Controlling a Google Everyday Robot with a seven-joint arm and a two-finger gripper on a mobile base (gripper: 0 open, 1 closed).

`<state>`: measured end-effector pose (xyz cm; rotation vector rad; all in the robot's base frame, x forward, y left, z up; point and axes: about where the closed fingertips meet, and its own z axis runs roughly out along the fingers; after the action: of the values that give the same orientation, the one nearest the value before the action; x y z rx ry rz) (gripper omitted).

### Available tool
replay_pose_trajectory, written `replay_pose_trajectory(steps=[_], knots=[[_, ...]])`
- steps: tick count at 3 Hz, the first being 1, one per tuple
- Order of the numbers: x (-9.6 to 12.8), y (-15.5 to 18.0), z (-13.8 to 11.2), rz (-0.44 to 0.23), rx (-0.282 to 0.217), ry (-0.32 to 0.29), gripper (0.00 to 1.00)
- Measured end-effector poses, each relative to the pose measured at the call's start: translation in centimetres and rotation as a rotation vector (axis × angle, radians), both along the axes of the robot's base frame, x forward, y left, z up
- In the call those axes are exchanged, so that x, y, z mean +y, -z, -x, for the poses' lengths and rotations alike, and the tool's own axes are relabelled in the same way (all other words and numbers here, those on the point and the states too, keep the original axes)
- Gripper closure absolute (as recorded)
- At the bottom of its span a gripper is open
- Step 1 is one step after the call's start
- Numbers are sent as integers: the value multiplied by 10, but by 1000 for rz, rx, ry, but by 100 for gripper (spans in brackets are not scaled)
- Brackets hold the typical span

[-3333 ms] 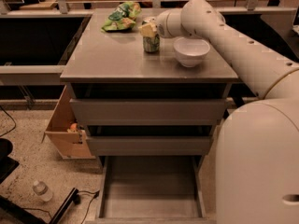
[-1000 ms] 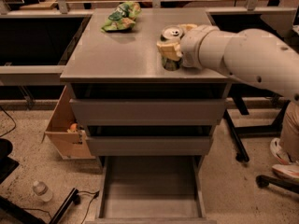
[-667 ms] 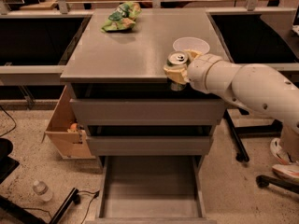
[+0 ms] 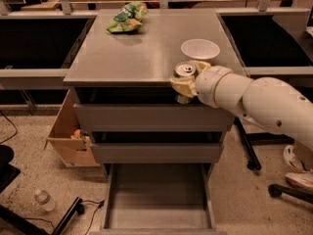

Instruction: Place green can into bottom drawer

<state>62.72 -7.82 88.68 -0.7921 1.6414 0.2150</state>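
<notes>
One green can [image 4: 185, 70] | silver top with pull tab, upright | gripped by claw [image 4: 189, 80] | at cabinet [image 4: 146, 58] front edge

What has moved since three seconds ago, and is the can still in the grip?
The gripper, shut on the green can, has lifted it from beside the white bowl and carried it forward to the front edge of the cabinet top. Nothing was let go. The bowl, the snack bag and the open bottom drawer are where they were.
</notes>
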Motion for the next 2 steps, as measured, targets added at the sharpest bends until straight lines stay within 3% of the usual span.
replay_pose_trajectory(steps=[1, 2], knots=[[10, 22, 72, 27, 54, -11, 100], [12, 66, 106, 72, 70, -37, 100]])
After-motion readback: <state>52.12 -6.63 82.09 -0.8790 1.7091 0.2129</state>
